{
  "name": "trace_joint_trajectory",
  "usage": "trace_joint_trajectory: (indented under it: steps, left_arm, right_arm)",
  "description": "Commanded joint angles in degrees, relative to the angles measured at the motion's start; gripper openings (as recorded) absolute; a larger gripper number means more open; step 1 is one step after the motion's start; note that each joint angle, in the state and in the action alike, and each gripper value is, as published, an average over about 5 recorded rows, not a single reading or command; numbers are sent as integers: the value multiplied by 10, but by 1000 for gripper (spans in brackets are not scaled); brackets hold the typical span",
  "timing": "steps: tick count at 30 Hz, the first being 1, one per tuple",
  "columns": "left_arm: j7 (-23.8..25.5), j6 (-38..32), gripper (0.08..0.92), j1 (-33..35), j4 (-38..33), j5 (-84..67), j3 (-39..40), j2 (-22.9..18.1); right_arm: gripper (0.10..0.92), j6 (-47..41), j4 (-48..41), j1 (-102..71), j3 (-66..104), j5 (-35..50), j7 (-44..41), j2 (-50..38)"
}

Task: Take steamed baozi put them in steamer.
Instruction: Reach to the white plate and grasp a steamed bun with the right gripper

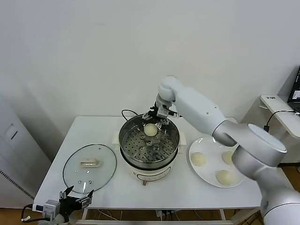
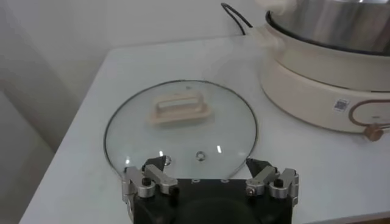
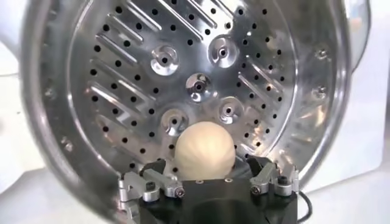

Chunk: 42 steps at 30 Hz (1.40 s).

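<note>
Baozi count: 4 in view, 3 sitting on the white plate at the robot's right and 1 bun lying inside the steamer by its far wall. Working near to far: the left gripper is idling low at the table's near edge, fingers spread and holding nothing, with the glass lid lying flat just beyond it. Past the lid, the steamer is standing on its white pot base mid-table. At the far rim, the right gripper is hanging over the basket with its fingers standing wide on either side of the bun, apparently clear of it; the bun is resting on the perforated floor. Judgement: release of bun 1 is finishing, so the placing step is closing out. Next move probably calls for lifting the right gripper straight up clear of the rim, then swinging to the plate for the nearest bun, approaching with fingers wide.
</note>
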Motion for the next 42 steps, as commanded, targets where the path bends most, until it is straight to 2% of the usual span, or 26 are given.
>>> trace_joint_trajectory:
  steps: [1, 5, 9, 19, 29, 42]
  left_arm:
    - [0, 1, 823, 0, -1, 1, -2, 0]
    - [0, 1, 823, -1, -2, 1, -1, 1]
    - [0, 1, 823, 0, -2, 0, -2, 1]
    - [0, 1, 823, 4, -8, -2, -5, 0]
    - [-1, 2, 823, 2, -8, -3, -5, 1]
    - [-1, 4, 823, 0, -8, -3, -3, 0]
  right_arm:
    - [823, -148, 3, 134, -151, 269, -30, -107]
    - [823, -261, 19, 161, -215, 336, -34, -176]
    - [823, -324, 40, 157, -251, 370, -33, -233]
    - [823, -372, 90, 62, -226, 371, -9, -327]
    - [823, -377, 79, -73, -150, 331, 22, -319]
    - [823, -374, 34, -149, -82, 290, 42, -268]
